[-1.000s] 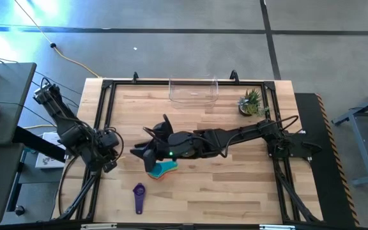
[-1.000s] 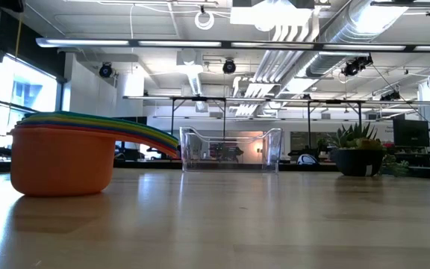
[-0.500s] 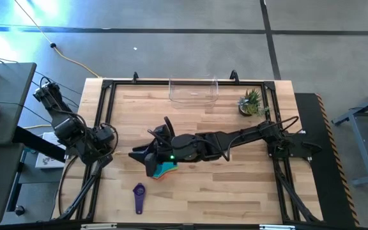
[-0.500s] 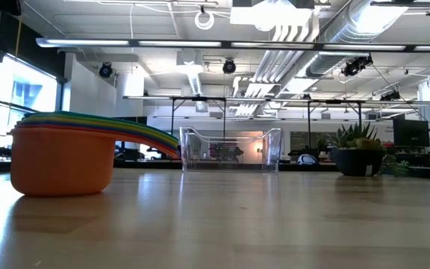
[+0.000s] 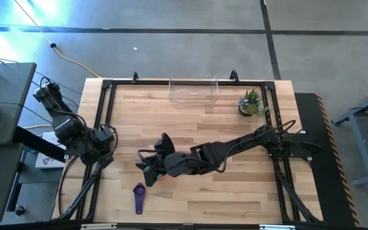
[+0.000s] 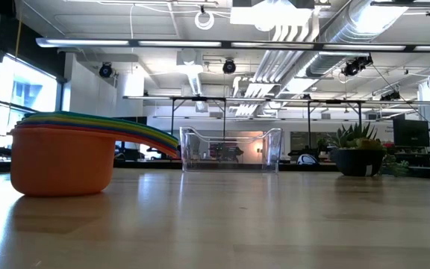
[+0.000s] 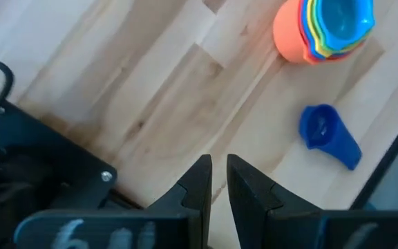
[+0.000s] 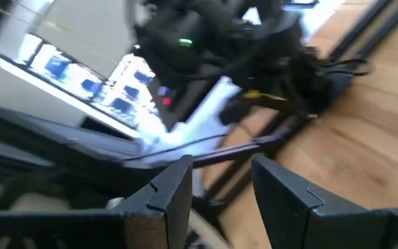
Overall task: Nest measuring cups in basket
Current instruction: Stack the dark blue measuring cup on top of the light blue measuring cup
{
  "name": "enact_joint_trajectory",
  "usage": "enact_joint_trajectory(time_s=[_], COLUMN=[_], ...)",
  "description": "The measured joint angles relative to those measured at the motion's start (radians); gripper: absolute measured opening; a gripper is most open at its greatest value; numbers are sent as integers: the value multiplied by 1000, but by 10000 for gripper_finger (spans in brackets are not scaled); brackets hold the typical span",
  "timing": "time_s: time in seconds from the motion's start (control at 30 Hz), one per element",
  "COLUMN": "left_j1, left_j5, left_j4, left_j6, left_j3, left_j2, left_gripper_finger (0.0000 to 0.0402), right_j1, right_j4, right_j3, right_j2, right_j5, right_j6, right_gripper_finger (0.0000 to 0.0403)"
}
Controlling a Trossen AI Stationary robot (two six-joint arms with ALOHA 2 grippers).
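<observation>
Probably a lab: exposed ceiling ducts (image 6: 349, 22), distant workbenches (image 6: 200, 104).

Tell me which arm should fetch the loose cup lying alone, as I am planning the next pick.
Left, probably. The right gripper hangs open by the stack of cups, but points away from the loose cup. The left gripper sits at the left edge of the table, with the loose cup in its view.

Table (image 5: 235, 191): pale wood planks, smooth, satin sheen with soft reflections in the low view. Cups (image 7: 327, 28): smooth plastic, slightly glossy. Basket (image 6: 230, 149): clear glossy plastic. Table frame (image 5: 104, 121): matt black metal. Left gripper's fingers (image 7: 199, 183): matt black.
</observation>
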Motion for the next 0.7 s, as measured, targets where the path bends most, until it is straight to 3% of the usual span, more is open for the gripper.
enact_joint_trajectory(time_s=[0.27,0.5,0.7], left_j1=[0,0,0], left_j5=[8,42,94], left_j4=[174,187,197], left_j6=[27,28,10], left_j3=[0,0,0], left_j2=[79,176,244], left_gripper_finger=[35,35,50], right_j1=[-2,-23,-43], right_j4=[-254,-465,-571], right_j3=[0,0,0], right_j2=[2,1,2], right_j5=[112,101,2], right_j6=[134,198,172], right_gripper_finger=[141,141,141])
